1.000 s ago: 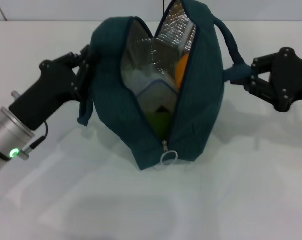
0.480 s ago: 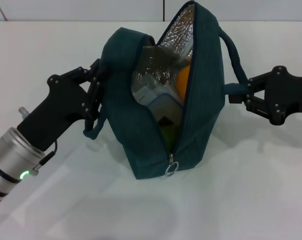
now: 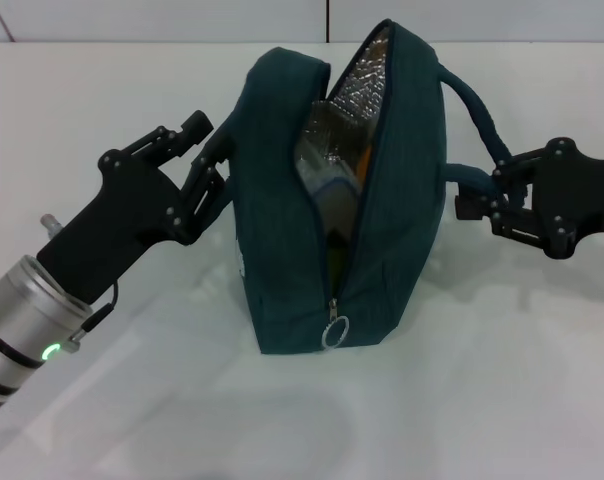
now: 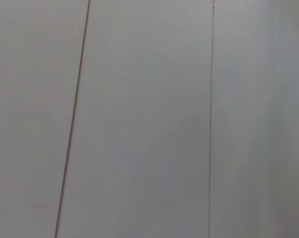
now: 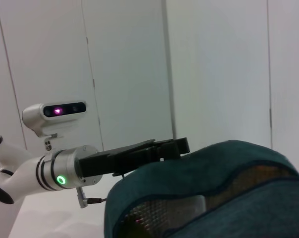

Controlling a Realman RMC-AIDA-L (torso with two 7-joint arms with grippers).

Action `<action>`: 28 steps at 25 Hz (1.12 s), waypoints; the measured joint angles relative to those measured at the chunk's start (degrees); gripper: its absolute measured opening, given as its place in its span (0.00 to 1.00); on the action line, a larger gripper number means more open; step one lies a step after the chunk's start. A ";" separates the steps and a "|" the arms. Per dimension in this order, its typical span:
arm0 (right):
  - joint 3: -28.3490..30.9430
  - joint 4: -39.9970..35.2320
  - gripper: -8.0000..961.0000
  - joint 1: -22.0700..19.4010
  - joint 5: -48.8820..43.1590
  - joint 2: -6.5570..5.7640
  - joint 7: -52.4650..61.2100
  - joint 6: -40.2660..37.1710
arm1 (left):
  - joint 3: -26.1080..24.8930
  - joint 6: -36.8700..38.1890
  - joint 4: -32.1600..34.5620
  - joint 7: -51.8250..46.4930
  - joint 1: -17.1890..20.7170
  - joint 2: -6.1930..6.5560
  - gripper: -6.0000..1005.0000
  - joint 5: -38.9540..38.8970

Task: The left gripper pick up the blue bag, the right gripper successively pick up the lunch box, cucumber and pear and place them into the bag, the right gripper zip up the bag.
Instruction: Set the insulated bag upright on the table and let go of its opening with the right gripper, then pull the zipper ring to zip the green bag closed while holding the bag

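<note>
While the zip is undone along most of its length, the scene is set out as follows.

Blue bag (image 3: 282, 230): stood upright on the white table (image 3: 132, 90), its mouth parted into a narrow slit; the silver lining (image 3: 357, 90) is seen at the far end of the opening.

Contents: a pale lunch box (image 3: 327, 185) and a spot of orange are glimpsed through the slit; the rest is hidden by the bag's walls, and no cucumber or pear can be made out.

Zip pull (image 3: 334, 332): a round ring hung at the near end of the bag, low down and free of both grippers.

Left gripper (image 3: 214, 165): pressed against the bag's left side, fingers opening to let go of the fabric or strap there.

Right gripper (image 3: 472, 205): held at the bag's right side, closed on the lower end of the dark handle (image 3: 477, 110), which arches up to the bag's top.

Right wrist view: the bag's rim (image 5: 224, 163) fills the foreground and the left arm (image 5: 65, 171) is seen beyond it.

Left wrist view: only a plain panelled wall (image 4: 149, 119) is shown.
</note>
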 joint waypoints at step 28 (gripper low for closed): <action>4.10 -4.15 0.53 -4.80 -3.23 1.91 -7.41 -12.12 | 0.12 -0.05 -0.11 0.08 -1.54 0.09 0.28 -0.17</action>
